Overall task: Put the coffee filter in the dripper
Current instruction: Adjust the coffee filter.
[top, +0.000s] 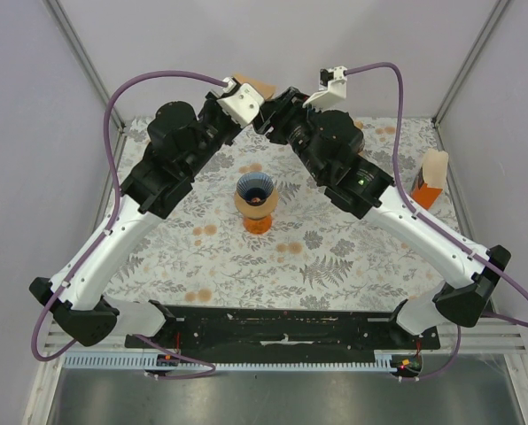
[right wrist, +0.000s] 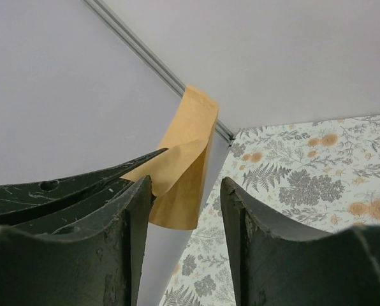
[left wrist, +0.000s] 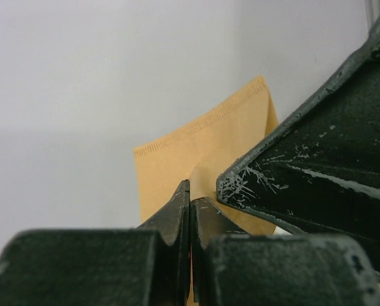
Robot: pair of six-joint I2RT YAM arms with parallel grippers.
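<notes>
High over the back of the worktop (top: 335, 266), two robot arms meet around a brown paper coffee filter (top: 259, 86). The left claw (left wrist: 190, 210) is pinched tight on the sheet's lower part. The right claw (right wrist: 187, 183) stands agape beside it, one finger (left wrist: 305, 172) lying against the paper and the other clear of it.

The coffee filter (left wrist: 203, 153) is partly opened out. From the left wrist it stands upright above the pinch, its long axis close to vertical, with the crimped seam running along the top edge and climbing to the right. From the right wrist it shows almost edge-on (right wrist: 187, 159), leaning from upper right down to lower left, with a loose flap curling toward the left arm's fingers (right wrist: 81, 191).

Well below it, the dripper (top: 244, 205) sits mid-worktop, a tan cone with a dark ribbed inside, its mouth facing up. A pale and orange carton (top: 432, 175) stands at the right edge, its print too small to read.

A cloth of grey ferns and orange blossoms covers the worktop. Pale walls (top: 202, 35) with metal corner rails close in the booth.
</notes>
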